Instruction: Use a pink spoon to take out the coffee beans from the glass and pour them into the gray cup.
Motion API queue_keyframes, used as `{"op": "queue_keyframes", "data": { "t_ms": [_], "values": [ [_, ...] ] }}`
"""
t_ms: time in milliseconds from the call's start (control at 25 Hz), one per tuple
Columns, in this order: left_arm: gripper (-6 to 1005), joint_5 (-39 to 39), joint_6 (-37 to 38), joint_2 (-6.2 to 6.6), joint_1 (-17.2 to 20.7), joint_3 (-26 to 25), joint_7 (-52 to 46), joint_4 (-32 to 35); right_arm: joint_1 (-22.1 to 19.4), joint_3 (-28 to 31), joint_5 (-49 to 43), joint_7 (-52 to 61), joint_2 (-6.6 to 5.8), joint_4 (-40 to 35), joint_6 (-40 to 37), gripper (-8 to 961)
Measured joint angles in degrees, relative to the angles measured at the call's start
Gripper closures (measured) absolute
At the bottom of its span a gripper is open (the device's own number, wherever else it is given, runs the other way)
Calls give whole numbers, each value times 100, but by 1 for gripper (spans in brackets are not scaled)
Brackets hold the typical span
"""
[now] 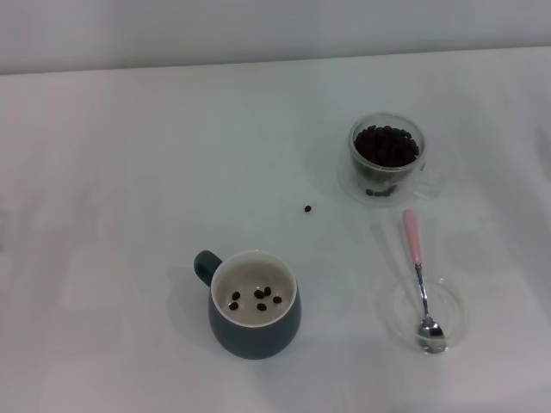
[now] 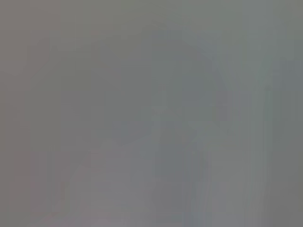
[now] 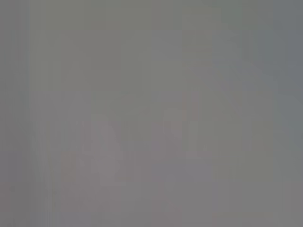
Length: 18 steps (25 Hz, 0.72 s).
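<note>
Neither the left gripper nor the right gripper appears in the head view, and both wrist views give only a flat gray blur; both grippers are partly open, but whether either has hold of anything cannot be told

Nearest, in the lower middle of the frame, the gray cup [image 1: 254, 303] stands upright on the white surface [image 1: 112, 172], its loop handle pointing to the upper left. Five or so coffee beans [image 1: 256, 299] lie scattered on its cream-white bottom.

Level with it in the lower right of the frame lies a flat clear glass saucer [image 1: 450, 303]. The silver bowl of the pink spoon [image 1: 419, 271] rests in the saucer, and the neck crosses the saucer's far rim. The pale pink handle runs up the frame onto the surface and ends just short of the glass.

Near the middle of the frame, between the gray cup and the glass and touching neither, a single stray bean [image 1: 307, 208] sits alone on the surface.

Farthest, in the upper right of the frame, the glass [image 1: 386, 157] stands upright, nearly full of dark beans. It seems to stand on a second clear round saucer, whose edge is faint. Its side handle is hard to make out
</note>
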<state>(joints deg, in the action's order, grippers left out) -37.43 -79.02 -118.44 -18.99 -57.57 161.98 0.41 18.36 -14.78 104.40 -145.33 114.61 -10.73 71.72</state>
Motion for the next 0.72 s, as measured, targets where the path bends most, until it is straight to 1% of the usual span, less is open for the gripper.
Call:
{"op": "queue_keyframes", "data": {
  "t_ms": [120,320,640,720],
  "values": [
    [373,-195,11,-13,-41,0,0,2,20,2,194,-109,0,-13,-23,625],
    [368,-355,256,-10,-165,10,0,5,159,-11,207,-468,6,7,-242,426],
    [347,-460,125,-19,-136,4,0,8,255,10,276,-616,12,13,-319,200],
    [347,-458,139,-11,-137,20,0,8,252,10,338,-700,21,71,-296,200]
  ]
}}
